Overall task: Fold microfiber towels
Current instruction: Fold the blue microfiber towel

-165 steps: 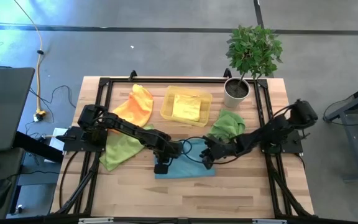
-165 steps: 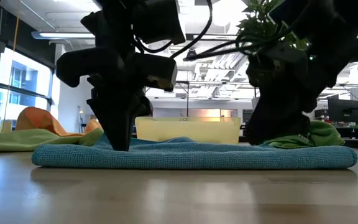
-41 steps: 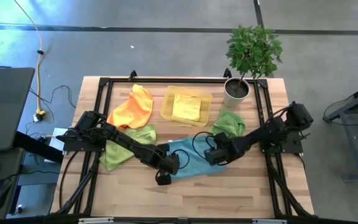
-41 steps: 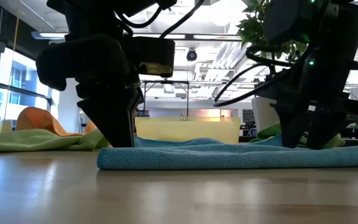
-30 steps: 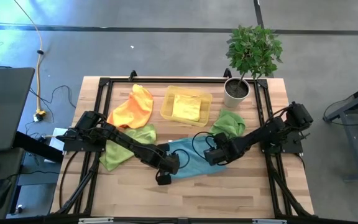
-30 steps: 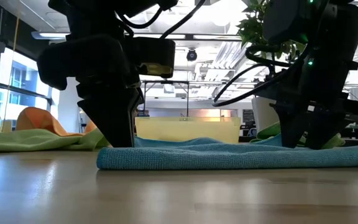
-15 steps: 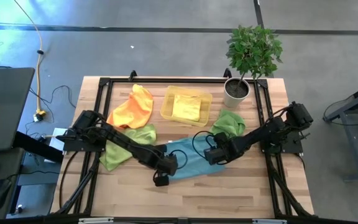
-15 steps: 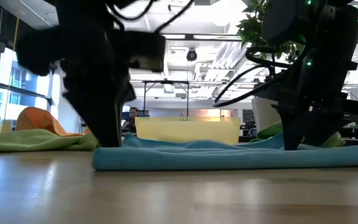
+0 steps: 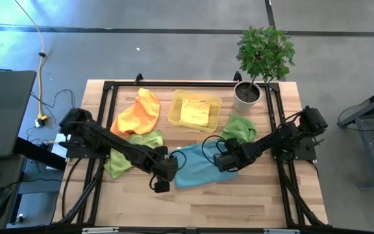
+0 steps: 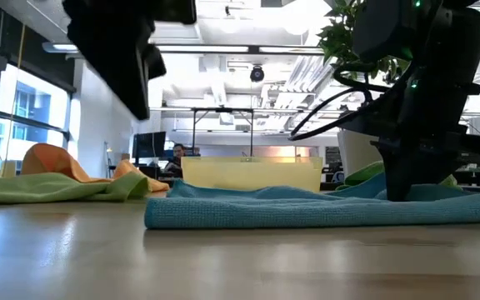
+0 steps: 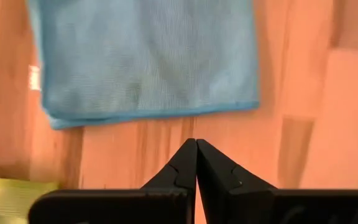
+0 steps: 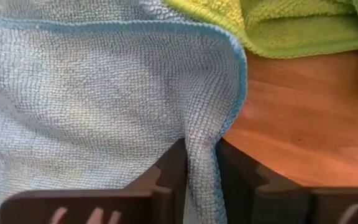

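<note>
Below, a wooden table (image 9: 252, 195) with a black frame is seen on a grey floor, and a potted plant (image 9: 255, 65) is stood at its far right corner. Beyond the table, a big bright room with ceiling lights is seen in the low view, and a person is seen far back, too small to tell more. Five towels can be counted: one orange towel (image 9: 138, 112), one yellow towel (image 9: 195, 114), two green ones and one teal towel (image 9: 197, 170). The yellow towel is laid inside one yellow tray (image 9: 176, 107). One green towel (image 9: 132, 149) is spread near the left arm, just beside the orange one, and the other green towel (image 9: 237, 128) is bunched near the plant pot. The teal towel is laid flat in the middle of the table. Two arms are seen. The left gripper (image 11: 196, 163) is held above the bare wood just beside the near left corner of the teal towel, apart from it, with its fingers pressed together and nothing between them. The right gripper (image 12: 197, 171) is set on the right edge of the teal towel, and a fold of that edge is pinched between its two fingers. The second green towel is touched by that same edge of the teal towel.
</note>
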Tool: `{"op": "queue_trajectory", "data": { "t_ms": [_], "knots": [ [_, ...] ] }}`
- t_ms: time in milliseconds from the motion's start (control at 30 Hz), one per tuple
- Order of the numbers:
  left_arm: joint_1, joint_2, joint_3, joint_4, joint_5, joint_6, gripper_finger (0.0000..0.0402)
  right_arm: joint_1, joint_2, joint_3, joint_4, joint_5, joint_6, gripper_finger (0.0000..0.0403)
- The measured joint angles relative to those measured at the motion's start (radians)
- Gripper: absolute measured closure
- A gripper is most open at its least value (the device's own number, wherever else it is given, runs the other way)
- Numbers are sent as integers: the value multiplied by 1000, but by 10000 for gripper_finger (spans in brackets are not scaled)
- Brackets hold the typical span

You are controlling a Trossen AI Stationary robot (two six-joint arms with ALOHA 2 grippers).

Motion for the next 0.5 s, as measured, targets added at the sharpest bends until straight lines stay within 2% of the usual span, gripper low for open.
{"op": "queue_trajectory", "data": {
  "t_ms": [267, 500],
  "knots": [
    [-24, -128, 2, -13, -80, -20, 401, 21, 0, -3, 8, 20, 21, 395],
    [-35, -197, 1, -20, -106, -21, 401, 22, 9, 62, -104, 6, -16, 402]
  ]
}}
